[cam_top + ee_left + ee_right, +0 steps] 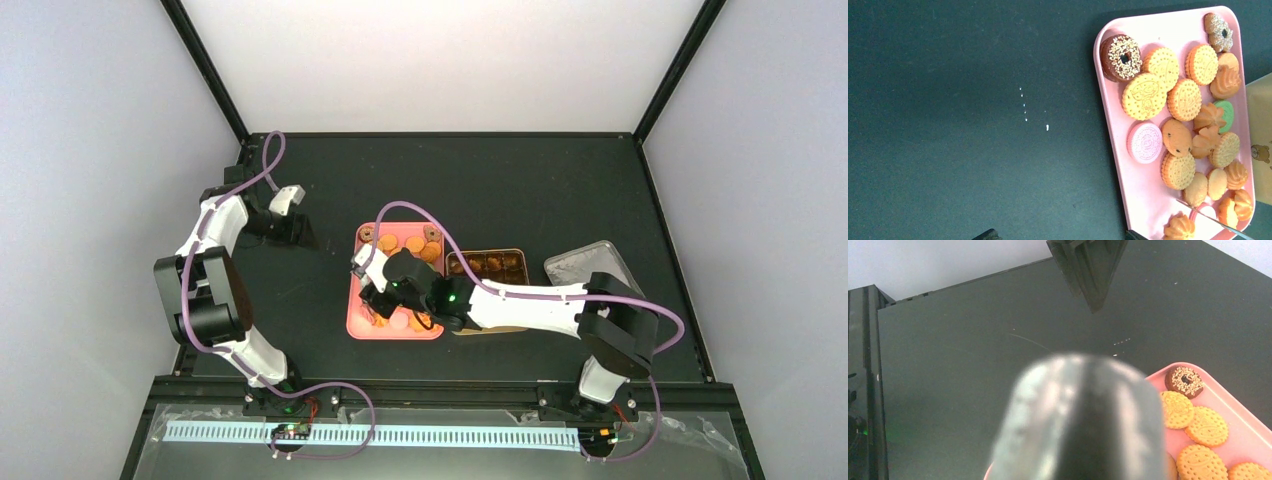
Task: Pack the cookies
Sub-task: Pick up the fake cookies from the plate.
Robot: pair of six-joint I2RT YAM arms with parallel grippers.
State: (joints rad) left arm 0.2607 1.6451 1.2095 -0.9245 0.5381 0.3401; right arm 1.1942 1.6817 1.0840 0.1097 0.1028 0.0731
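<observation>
Top view: your right claw (370,291) grips the tongs (1083,420) over the tray (1144,196) of cookies (1144,96); left claw (291,227) hangs wide open, empty.

No words or numbers are showing clearly enough to read: the cookies (1145,97) are only carrying pressed-in patterns, and the tan box (1261,120) is showing a small bear drawing.

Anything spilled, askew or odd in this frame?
A short trail of white specks lies on the dark table, left of the pink tray in the left wrist view; crumbs or marks, unclear. The cookies seen sit inside the tray.
</observation>
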